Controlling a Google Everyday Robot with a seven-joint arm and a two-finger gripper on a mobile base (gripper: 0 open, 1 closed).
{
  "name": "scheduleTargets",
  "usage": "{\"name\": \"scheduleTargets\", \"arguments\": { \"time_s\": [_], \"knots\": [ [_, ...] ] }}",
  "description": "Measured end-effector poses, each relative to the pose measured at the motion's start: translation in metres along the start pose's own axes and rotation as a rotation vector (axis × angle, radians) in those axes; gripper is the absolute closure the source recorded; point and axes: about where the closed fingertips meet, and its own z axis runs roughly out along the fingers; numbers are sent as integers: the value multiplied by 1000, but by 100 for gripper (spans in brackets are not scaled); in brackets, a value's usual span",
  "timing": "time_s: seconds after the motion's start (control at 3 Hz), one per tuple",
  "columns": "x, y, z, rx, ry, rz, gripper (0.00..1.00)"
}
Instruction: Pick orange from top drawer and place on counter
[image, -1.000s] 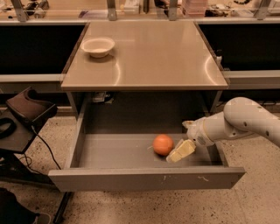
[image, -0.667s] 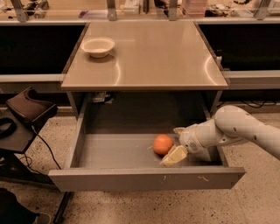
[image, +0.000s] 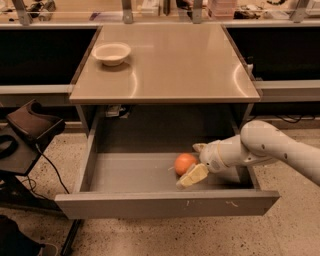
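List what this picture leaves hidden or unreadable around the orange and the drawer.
Camera view:
- Orange: its right side is hidden by the gripper, which sits beside it inside the top drawer with jaws open; contact cannot be told.
- Drawer floor right of the orange: covered by the arm.
- Arm past its bend: cut off by the right edge.
- Small things under the counter, back left: too dim to identify.

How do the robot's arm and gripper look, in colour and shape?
The arm is white, thick and rounded, with smooth tube-like segments; no cables show. The gripper, in the drawer beside the orange, has flat cream-yellow fingers.
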Motion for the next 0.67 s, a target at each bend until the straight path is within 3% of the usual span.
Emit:
{"name": "scheduleTargets", "arguments": {
  "time_s": [0.33,0.67],
  "knots": [
    [-15,-9,16,-14,-47,34,0],
    [-15,-9,16,-14,-48,34,0]
  ]
}}
